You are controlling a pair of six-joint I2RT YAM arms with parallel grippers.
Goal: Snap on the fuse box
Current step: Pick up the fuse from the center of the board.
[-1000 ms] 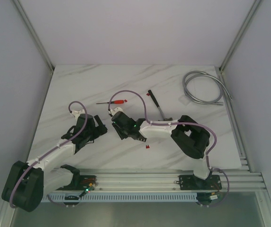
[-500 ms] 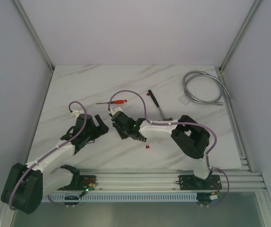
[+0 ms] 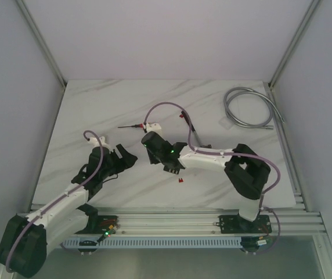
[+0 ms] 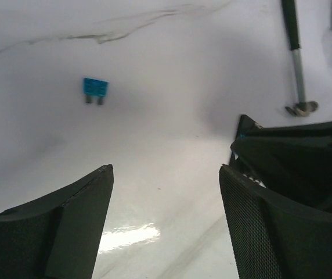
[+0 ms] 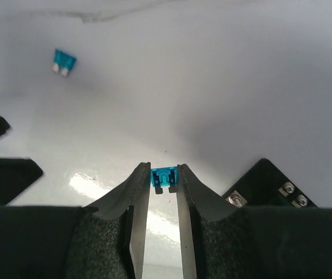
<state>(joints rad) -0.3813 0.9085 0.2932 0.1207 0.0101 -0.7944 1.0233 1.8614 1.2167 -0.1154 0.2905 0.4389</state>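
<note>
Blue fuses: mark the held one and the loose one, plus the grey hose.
held blue fuse (image 5: 165,177), right wrist view, centre of its body.
loose blue fuse (image 5: 64,59), right wrist view, its blue body.
grey hose (image 3: 226,104), top external view, left side of coil.

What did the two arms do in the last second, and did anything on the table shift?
The right arm reached farther from its base, and its wrist now hides most of the red handle of the screwdriver; its jaws pinch a blue fuse. The left arm stretched forward toward it, jaws open and empty. The grey cable and the small red fuse stayed put.
</note>
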